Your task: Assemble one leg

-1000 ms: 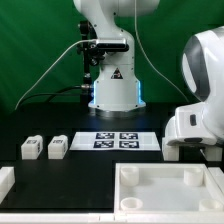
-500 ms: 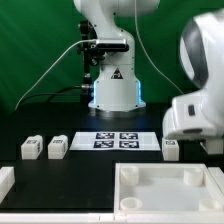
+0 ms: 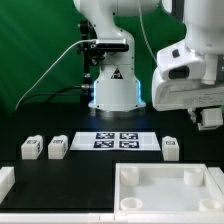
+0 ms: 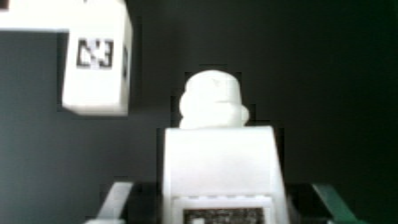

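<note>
Bare table (image 3: 88, 172) lies open across the frame's lower middle, between two legs (image 3: 31, 148) at left and a lone leg (image 3: 171, 148) at right. The tray (image 3: 150, 168) fills the lower right; the marker board (image 3: 115, 141) lies flat at centre.

The table (image 3: 90, 170) is black and the backdrop (image 3: 30, 50) green. The marker board (image 3: 82, 141) is white with four black-patterned square tags, and the paired legs (image 3: 57, 147) at its nine o'clock, the lone leg (image 3: 170, 147) at its three o'clock and the tray (image 3: 150, 167) at its five o'clock are white, the legs dark-marked on top. In the wrist view the near leg (image 4: 217, 150) is white with a dark square tag at its bottom edge, and the far leg (image 4: 98, 85) is white with a black-and-white square tag.
</note>
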Tool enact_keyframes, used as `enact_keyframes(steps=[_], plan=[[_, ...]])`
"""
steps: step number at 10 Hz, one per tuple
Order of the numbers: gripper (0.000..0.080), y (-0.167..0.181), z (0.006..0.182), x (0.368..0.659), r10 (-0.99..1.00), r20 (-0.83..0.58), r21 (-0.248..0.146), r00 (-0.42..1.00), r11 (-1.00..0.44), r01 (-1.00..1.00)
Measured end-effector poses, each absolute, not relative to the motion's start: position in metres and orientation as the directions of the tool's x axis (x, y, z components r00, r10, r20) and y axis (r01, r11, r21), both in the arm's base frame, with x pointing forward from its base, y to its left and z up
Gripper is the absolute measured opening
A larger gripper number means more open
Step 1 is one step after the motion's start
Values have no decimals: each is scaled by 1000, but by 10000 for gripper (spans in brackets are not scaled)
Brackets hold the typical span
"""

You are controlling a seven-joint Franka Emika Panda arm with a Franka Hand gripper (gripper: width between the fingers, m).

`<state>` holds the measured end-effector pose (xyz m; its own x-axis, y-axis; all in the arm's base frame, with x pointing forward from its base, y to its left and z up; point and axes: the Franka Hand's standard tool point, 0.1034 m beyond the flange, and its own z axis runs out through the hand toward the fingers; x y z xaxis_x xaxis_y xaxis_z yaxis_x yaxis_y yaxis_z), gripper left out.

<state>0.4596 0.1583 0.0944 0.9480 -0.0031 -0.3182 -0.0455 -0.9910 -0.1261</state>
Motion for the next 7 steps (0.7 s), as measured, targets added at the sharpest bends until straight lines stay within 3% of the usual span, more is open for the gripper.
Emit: enact_keyframes(steps=[2, 4, 7], plan=[[291, 151, 97, 470, 36, -149, -141, 988, -990, 15], [291, 98, 124, 523, 81, 42, -133, 996, -987, 86], [291, 84, 130, 584, 36, 282, -127, 959, -989, 74]])
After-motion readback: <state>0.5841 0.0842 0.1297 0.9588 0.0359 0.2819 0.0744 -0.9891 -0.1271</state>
